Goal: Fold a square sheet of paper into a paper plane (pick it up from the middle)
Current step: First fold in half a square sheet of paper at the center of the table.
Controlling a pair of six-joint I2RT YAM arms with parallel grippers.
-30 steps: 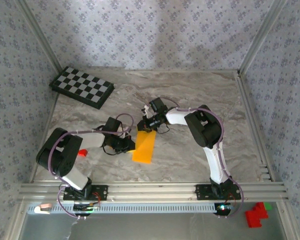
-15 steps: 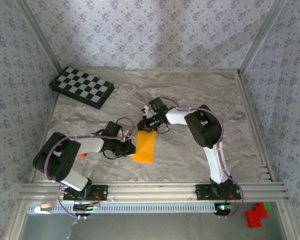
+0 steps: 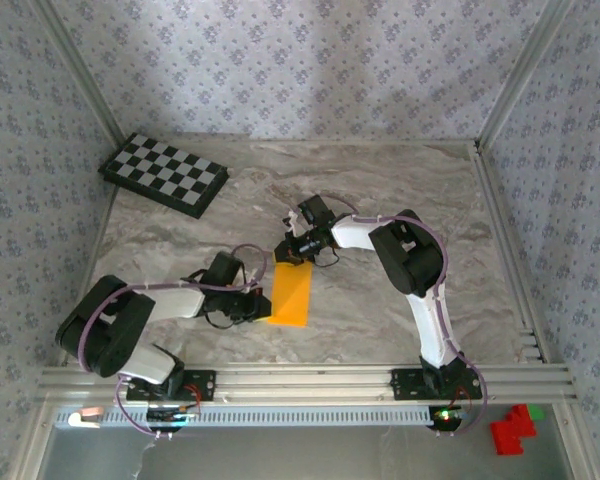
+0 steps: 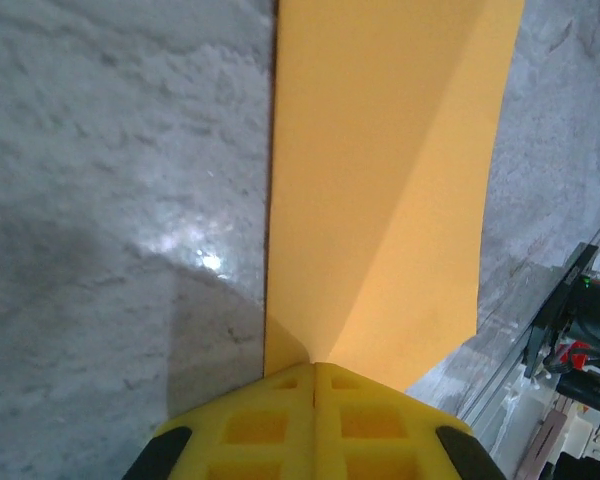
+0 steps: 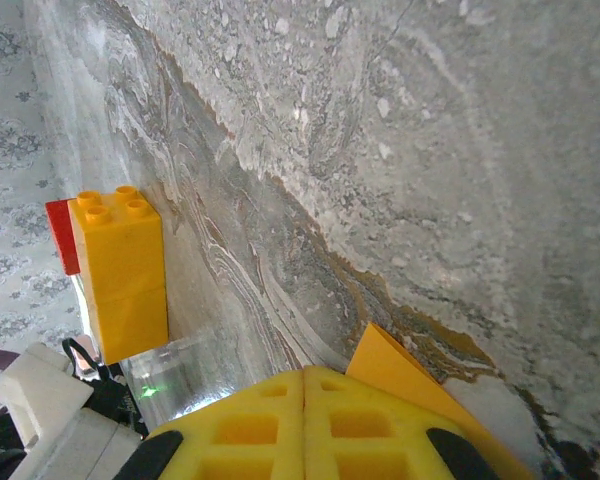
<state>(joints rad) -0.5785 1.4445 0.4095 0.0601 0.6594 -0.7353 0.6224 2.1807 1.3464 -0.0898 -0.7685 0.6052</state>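
The square sheet of paper point(image 3: 291, 294) lies on the marble table, creased narrower into an orange-yellow strip. My left gripper point(image 3: 261, 303) is at the strip's left near side. In the left wrist view its yellow fingertips point(image 4: 315, 366) are shut and touch the paper point(image 4: 380, 180) where a diagonal crease runs in to them. My right gripper point(image 3: 289, 251) rests at the strip's far end, also shut. A corner of the paper point(image 5: 395, 368) sticks out beside its fingertips point(image 5: 304, 372). The frames leave open whether either gripper pinches the sheet. No plane shape is in view.
A black-and-white checkered board point(image 3: 164, 176) lies at the far left. A small orange block point(image 5: 125, 275) with a red piece point(image 5: 62, 235) behind it stands under my left arm. Red bricks point(image 3: 512, 428) sit off the table, near right. Metal rails point(image 3: 300, 380) edge the near side.
My left gripper slid toward the near edge along the paper's left side, its arm stretching lower. The right gripper and the paper stayed almost still.
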